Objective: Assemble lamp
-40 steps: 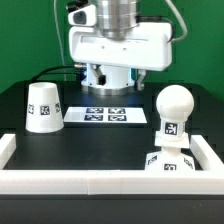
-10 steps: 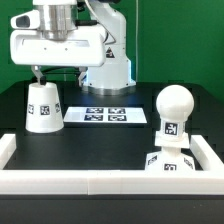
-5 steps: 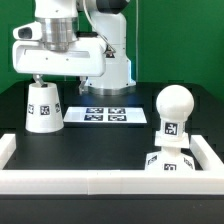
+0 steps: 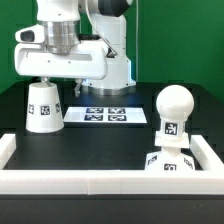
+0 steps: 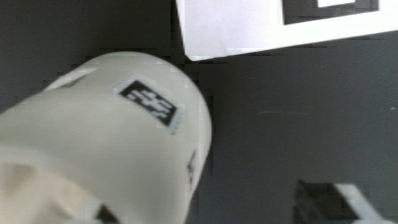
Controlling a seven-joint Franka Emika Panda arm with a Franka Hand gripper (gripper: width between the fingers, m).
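Note:
The tapered white shade (image 4: 43,107) stands wide end down at the exterior view's left, with a tag on its side. My gripper (image 4: 58,86) hangs open just above it, one fingertip (image 4: 40,78) inside the shade's open top and the other toward the exterior view's right. In the wrist view the shade (image 5: 107,140) fills the lower left of the picture and my gripper (image 5: 222,205) holds nothing; one dark finger (image 5: 342,200) shows beside the shade. The ball-shaped bulb (image 4: 175,112) stands on the small square base (image 4: 168,163) at the front right.
The marker board (image 4: 103,115) lies flat behind the middle of the table and also shows in the wrist view (image 5: 285,30). A white rail (image 4: 90,181) borders the table's front and sides. The arm's white base (image 4: 112,72) stands at the back.
My gripper has come down toward the shade and shifted to the exterior view's left. The shade, bulb and base have not moved.

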